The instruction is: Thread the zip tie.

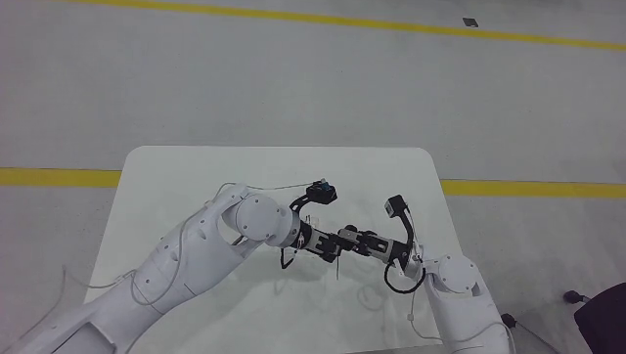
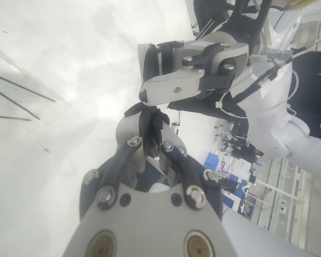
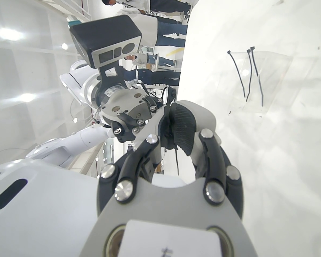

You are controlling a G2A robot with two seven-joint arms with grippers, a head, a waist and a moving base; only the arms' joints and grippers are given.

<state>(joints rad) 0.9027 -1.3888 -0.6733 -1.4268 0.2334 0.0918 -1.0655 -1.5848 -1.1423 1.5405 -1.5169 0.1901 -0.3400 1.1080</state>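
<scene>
Step in hand: the threading itself. My two pincers meet tip to tip in the air over the table [image 1: 196, 188].

Left pincer [image 2: 149, 117]: closed to a narrow pinch with dark material clamped at the tips. I take this for the tie's head end, though the head itself is hidden.

Right pincer [image 3: 167, 132]: also narrow, gripping the tie [image 3: 176, 161], whose thin tail hangs free below the fingers. So the tie is off the table, held between the two pincers. I cannot tell whether the tip has entered the head, because fingertips cover the joint.

Judgement: pick-up is done; insertion is pending or barely begun. The next move calls for fine alignment, with the tail tip square to the small slot and the strap turned the correct way. Then a short straight push, and a regrasp to pull through. There is little margin. I expect the strap to buckle if pushed from far back.

Materials:
- Tie: black plastic, a slim, flat, flexible strap.
- Pads [image 3: 182, 129]: black, cross-hatched, probably rubber. Finger shells are smooth grey-white.
- Table: matte white.
- Spare ties [image 3: 246, 76]: three with small blocky heads, lying side by side well apart from me on a clear glossy sheet [image 3: 278, 65].
</scene>
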